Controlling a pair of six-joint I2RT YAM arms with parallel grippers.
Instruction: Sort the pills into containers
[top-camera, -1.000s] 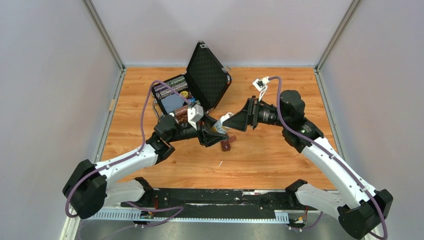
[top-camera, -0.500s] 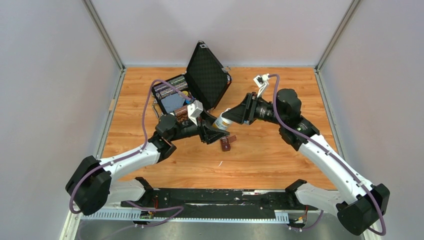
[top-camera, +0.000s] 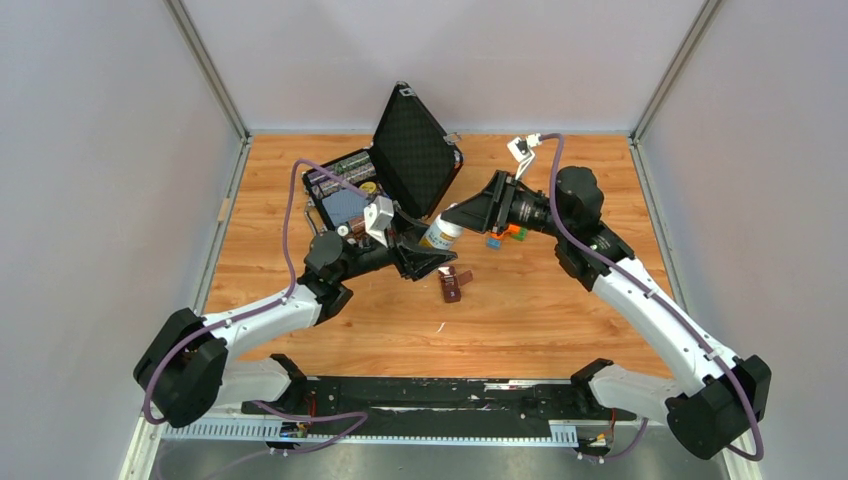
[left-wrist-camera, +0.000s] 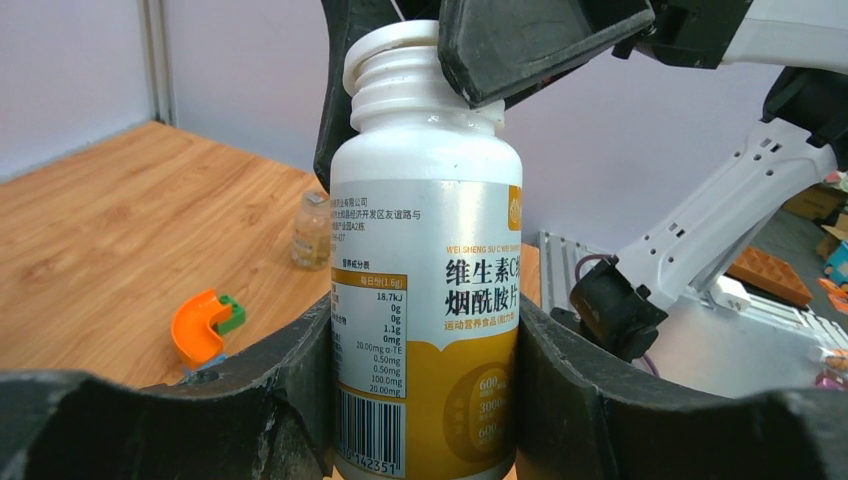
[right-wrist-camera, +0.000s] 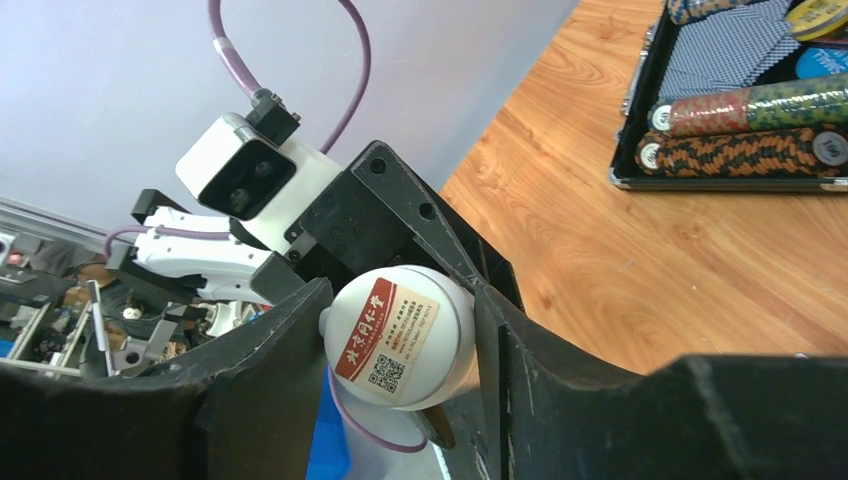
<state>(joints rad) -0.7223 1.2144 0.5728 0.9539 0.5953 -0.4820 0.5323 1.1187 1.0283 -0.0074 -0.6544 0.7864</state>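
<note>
Jaws of the left gripper (top-camera: 428, 254) were clamped round the body of the pill bottle (left-wrist-camera: 425, 250), held between the arms. Those of the right gripper (top-camera: 455, 214) pinched its ribbed cap (right-wrist-camera: 400, 335). The bottle looked light, stiff and smooth (probably slippery), so the ribs seemed the surest hold. The brown containers (top-camera: 455, 286) lay on the table (top-camera: 560, 320) just beside.

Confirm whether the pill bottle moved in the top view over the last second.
Yes. The pill bottle shifted slightly toward the far side, away from the unmoved brown container strip and closer to the open black case.
</note>
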